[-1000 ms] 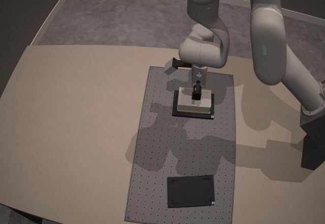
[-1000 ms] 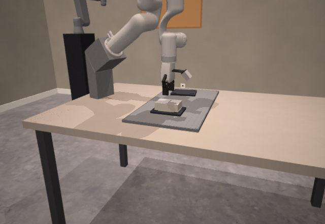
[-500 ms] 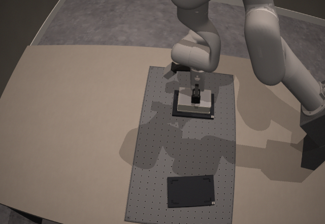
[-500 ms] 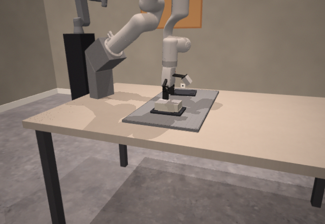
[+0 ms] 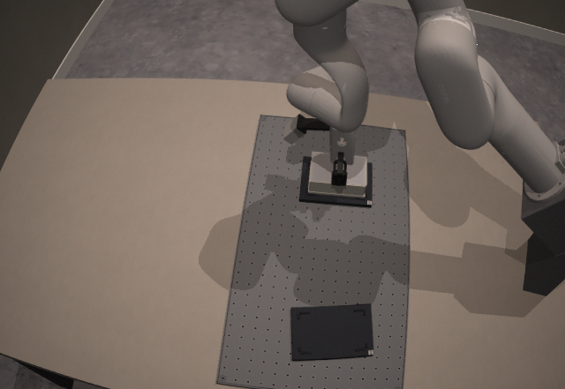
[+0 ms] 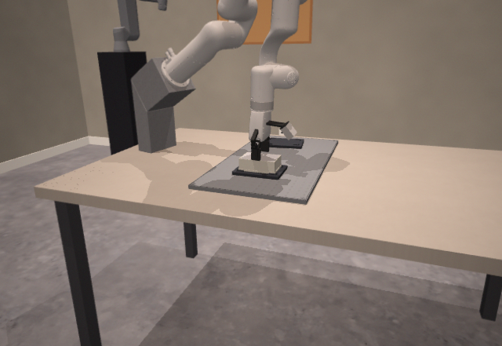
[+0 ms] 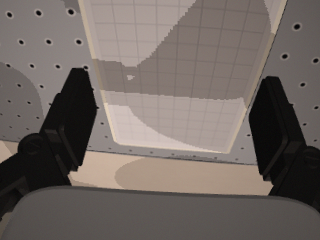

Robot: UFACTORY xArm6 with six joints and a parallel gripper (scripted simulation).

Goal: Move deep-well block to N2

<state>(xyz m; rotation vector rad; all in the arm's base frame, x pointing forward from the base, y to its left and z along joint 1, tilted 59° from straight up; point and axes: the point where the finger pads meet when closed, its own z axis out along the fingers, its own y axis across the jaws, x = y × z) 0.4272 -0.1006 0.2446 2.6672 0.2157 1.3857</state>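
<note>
Pale and cream-coloured, the block (image 5: 338,174) is seen seated in the dark nest (image 5: 335,198) at the far end of the perforated grey plate (image 5: 255,257) on the bench (image 5: 114,193), so none of the transfer is judged to be done. The second nest (image 5: 331,331) lies bare near the other end of the plate, well apart from the block, its four corner locators visible and a small light tag at one corner. The tool (image 5: 338,171) is held straight above the block with its fingers spread fully and nothing between them; in the wrist view the two black fingers are seen standing outside the block's two long sides, apparently not touching them. What is left is judged to be the whole of the carrying work: lowering, closing on the block, lifting, moving it along the plate and setting it down. The block sits upright, its grid of wells facing up, and its long axis is seen running across the plate's width, parallel to the long side of each nest. The A1 corner cannot be read on the block itself.
</note>
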